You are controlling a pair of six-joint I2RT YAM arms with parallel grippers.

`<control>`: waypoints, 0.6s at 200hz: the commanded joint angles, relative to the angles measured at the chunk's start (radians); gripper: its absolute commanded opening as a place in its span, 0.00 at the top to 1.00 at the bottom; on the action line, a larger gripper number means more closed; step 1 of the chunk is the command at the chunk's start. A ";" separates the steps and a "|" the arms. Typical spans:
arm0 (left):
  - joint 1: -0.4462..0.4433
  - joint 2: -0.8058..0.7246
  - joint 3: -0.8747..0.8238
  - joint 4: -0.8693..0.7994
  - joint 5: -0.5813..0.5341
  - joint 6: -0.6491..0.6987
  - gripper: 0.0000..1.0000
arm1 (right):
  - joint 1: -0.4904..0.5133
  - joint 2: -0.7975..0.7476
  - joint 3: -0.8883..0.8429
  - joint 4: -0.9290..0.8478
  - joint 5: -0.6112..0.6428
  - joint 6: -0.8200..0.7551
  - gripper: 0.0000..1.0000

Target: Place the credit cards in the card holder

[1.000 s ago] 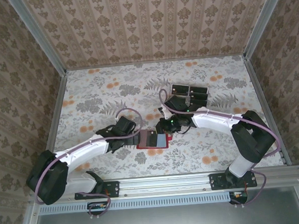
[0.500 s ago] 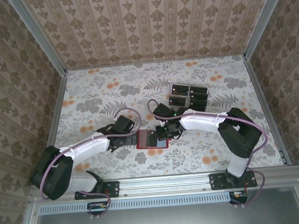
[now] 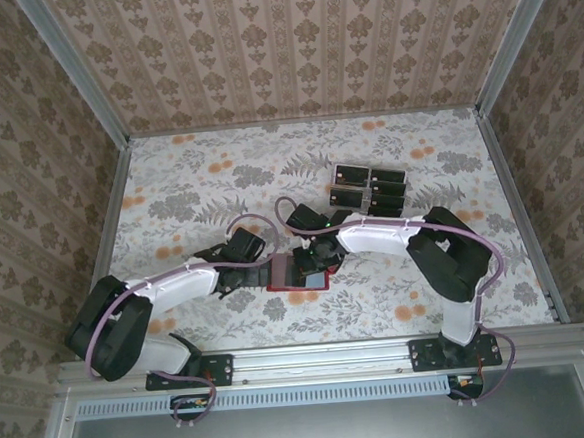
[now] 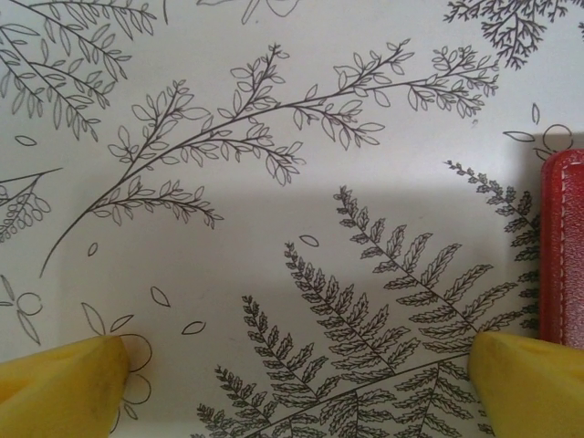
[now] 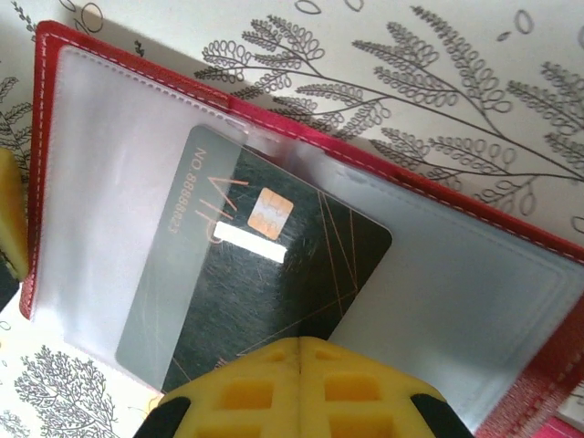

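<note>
The right claw (image 5: 299,365) has its yellow waffle-ribbed pads pressed together, seam to seam, sitting over the near edge of a credit card (image 5: 274,292). That edge is hidden under them, so whether they touch it is unclear. The card is a glossy black rectangle with rounded corners, thin coppery lines and a small gold chip. It lies at a slant, its left part slid under a frosted clear sleeve that greys it and blurs the printed number. The card holder (image 5: 474,301) lies opened flat on the table, with stitched red leather-like edges around soft plastic pockets, and its right end is cut off by the frame. Just beside its left edge the left claw (image 4: 297,388) is spread wide over the matte cloth printed with ferns (image 4: 228,228), a strip of red rim (image 4: 561,246) by one pad. Farther back, well apart, the remaining credit cards (image 3: 368,189) lie in a dark cluster, too small to count.
</note>
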 commanded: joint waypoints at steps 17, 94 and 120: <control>-0.002 0.034 -0.018 0.018 0.013 -0.005 0.00 | 0.013 0.044 0.051 0.006 -0.037 0.008 1.00; -0.024 0.049 -0.023 0.033 0.019 -0.017 0.00 | 0.025 0.105 0.128 0.018 -0.066 0.014 1.00; -0.034 0.053 -0.023 0.036 0.016 -0.023 0.00 | 0.028 0.130 0.158 0.021 -0.079 0.013 1.00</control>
